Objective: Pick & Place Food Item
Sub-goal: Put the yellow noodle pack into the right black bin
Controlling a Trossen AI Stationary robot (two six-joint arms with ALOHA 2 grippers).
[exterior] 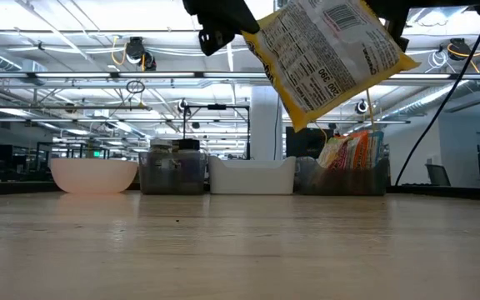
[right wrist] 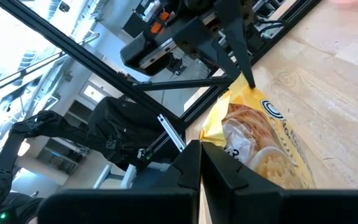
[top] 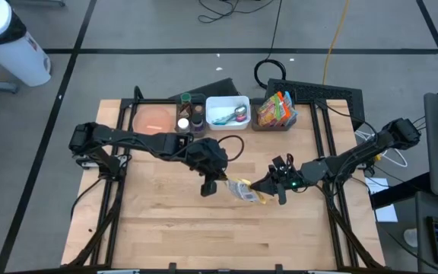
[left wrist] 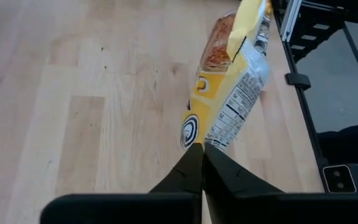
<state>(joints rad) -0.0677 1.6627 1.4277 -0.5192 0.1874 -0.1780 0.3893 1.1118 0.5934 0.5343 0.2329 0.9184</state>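
A yellow snack bag [top: 243, 190] with a white nutrition panel hangs well above the wooden table [top: 166, 228], stretched between my two grippers. In the low view the bag [exterior: 332, 54] is tilted, with its printed back facing the camera. My left gripper [top: 217, 185] is shut on its left end. My right gripper [top: 258, 185] is shut on its right end. The left wrist view shows the bag [left wrist: 229, 81] running away from my left gripper [left wrist: 202, 148]. The right wrist view shows the bag's front [right wrist: 260, 149]. My left gripper pinches the bag's end corner [left wrist: 197, 138] between its two fingers. It comes slanting down from the table's left. The bag is lifted clear of the table and stretches away from the fingers toward the other gripper. My right gripper pinches the bag's opposite sealed edge [right wrist: 215, 138] between its two fingers, coming about level from the table's right. The bag hangs clear of the table, and its far corner [right wrist: 250, 90] is in my left gripper.
Along the far edge stand a pink bowl [top: 154, 119], a clear bin with jars [top: 191, 114], a white bin [top: 227, 111] and a bin of snack packs [top: 276, 112]. Bare wood lies under the bag and toward the near edge.
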